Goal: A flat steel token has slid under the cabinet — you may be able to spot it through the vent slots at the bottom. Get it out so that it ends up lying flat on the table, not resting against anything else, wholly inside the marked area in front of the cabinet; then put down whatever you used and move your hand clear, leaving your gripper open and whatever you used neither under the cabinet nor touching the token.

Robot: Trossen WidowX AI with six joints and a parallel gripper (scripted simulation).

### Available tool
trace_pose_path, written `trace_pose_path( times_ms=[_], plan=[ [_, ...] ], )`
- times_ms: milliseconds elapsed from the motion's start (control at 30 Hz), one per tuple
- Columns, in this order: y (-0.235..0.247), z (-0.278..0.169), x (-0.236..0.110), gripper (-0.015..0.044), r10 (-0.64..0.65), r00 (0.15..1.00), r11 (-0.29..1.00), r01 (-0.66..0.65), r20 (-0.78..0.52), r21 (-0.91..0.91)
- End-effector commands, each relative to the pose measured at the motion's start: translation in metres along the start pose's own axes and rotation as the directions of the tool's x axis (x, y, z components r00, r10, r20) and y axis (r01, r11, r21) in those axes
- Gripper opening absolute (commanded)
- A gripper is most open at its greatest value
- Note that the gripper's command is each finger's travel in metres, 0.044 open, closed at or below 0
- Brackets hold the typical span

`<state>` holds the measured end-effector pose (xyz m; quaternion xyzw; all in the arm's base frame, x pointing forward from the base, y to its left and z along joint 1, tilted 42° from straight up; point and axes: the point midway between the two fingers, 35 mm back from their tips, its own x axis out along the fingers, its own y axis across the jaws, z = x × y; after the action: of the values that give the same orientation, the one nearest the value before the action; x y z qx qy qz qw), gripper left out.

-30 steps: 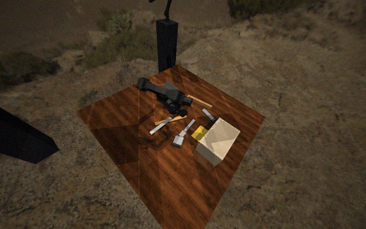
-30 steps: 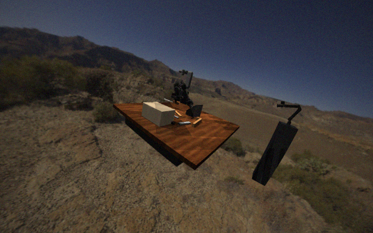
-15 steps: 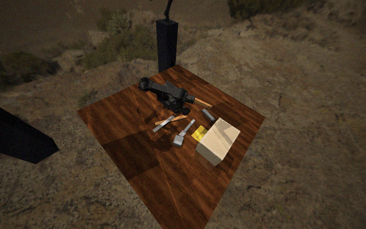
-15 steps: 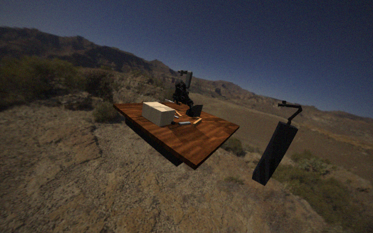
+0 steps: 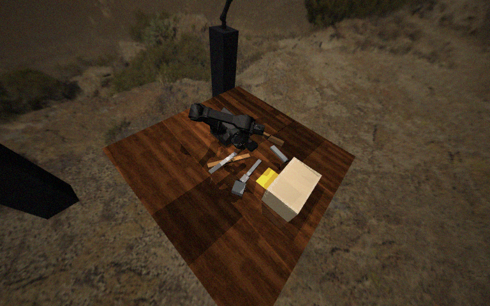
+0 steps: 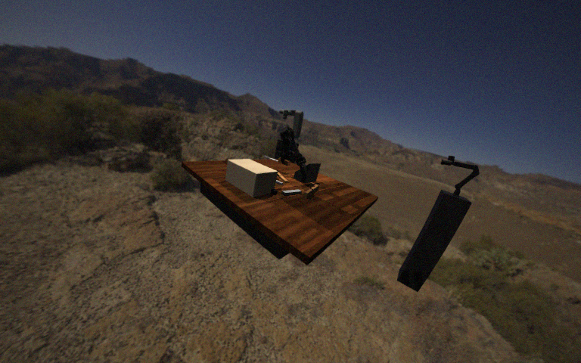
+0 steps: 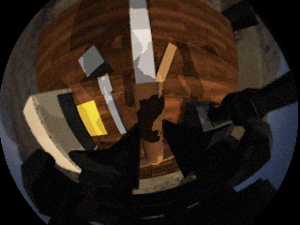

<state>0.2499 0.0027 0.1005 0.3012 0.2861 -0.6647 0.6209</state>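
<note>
My gripper (image 5: 250, 146) (image 7: 150, 123) is low over the table near the arm's base, shut on the brown handle of a long grey flat bar. The bar crosses over a thin wooden stick. The beige cabinet (image 5: 293, 185) (image 6: 250, 176) (image 7: 44, 115) stands to the right. The yellow marked area (image 5: 267, 177) (image 7: 93, 118) lies in front of it. A dark slot runs along the cabinet's bottom in the wrist view. I cannot see the steel token in any view.
A grey rake-like tool with a block head (image 5: 238, 187) (image 7: 94, 62) lies beside the yellow area. A short grey bar (image 5: 279, 153) and another wooden stick (image 5: 275, 139) lie behind the cabinet. Black camera posts (image 5: 222, 57) (image 6: 433, 238) stand off the table's edges.
</note>
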Motion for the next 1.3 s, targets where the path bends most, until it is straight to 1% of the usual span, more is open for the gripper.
trace_pose_path(
  times_ms=[0,1267],
  plan=[
    [0.0,-0.01,0.0,0.0,0.004,1.0,1.0,-0.004,0.005,-0.004],
    [-0.002,-0.077,0.0,0.0,0.005,1.0,1.0,-0.005,0.001,-0.003]
  ],
)
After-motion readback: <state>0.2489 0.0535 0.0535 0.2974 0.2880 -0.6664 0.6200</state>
